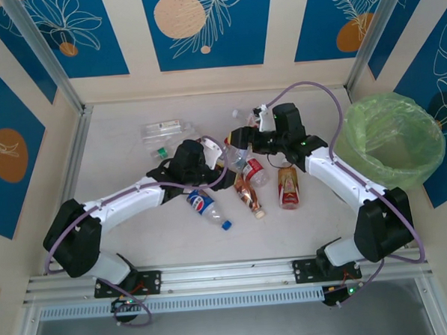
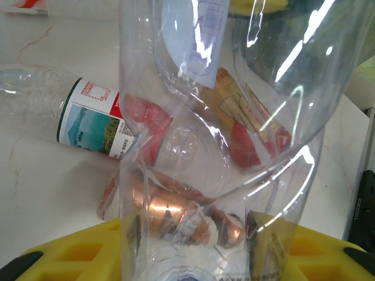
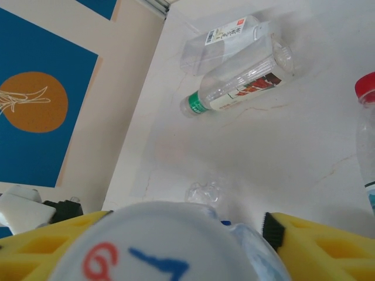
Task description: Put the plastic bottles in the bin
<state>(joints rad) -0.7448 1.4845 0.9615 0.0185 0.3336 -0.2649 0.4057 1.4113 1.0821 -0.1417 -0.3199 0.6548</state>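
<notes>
The left jaws hold a clear, crushed plastic bottle (image 2: pixel 222 146). The right jaws sit around a plastic bottle with a white label (image 3: pixel 158 246); I cannot tell if they squeeze it. More small plastic bottles (image 1: pixel 247 196) lie mid-counter (image 1: pixel 110 151). The round bin with a light-green bag (image 1: pixel 422 161) stands at the right.

The left arm (image 1: pixel 128 202) and right arm (image 1: pixel 336 175) have white links, black joints and black bases. A lilac cable (image 1: pixel 309 83) loops along each. The fingers (image 2: pixel 64 257) are yellow with black edges.
</notes>
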